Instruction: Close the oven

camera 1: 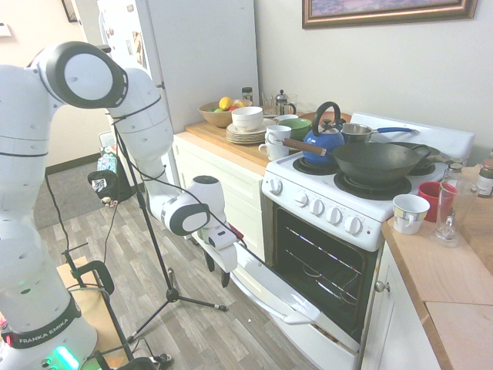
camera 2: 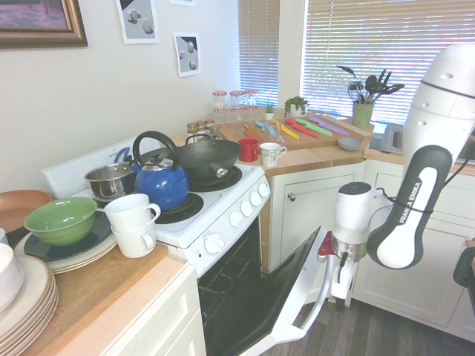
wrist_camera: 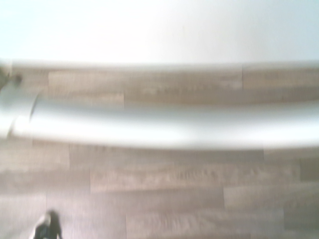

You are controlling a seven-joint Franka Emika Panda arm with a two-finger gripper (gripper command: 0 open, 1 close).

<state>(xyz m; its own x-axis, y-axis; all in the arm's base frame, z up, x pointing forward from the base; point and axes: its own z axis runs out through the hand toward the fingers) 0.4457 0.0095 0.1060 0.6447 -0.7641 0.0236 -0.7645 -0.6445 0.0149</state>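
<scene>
The white oven (camera 1: 339, 206) stands with its drop-down door (camera 1: 271, 287) hanging about halfway open, so the dark racks inside show. In the second exterior view the door (camera 2: 295, 300) tilts outward with its bar handle (camera 2: 325, 282) along the top edge. My gripper (camera 1: 216, 271) points down just outside that handle, near its end, fingers apart and holding nothing. From the other side the gripper (camera 2: 339, 300) hangs right beside the bar. The wrist view shows the blurred handle (wrist_camera: 164, 127) crossing over wood floor.
On the burners sit a blue kettle (camera 1: 323, 140), a dark wok (camera 1: 376, 162) and a small pot (camera 2: 110, 180). Cups, bowls and plates crowd the counter (camera 1: 239, 150) beside the range. A white cabinet (camera 2: 408, 252) stands behind the arm. A tripod (camera 1: 171, 293) rises from the wood floor.
</scene>
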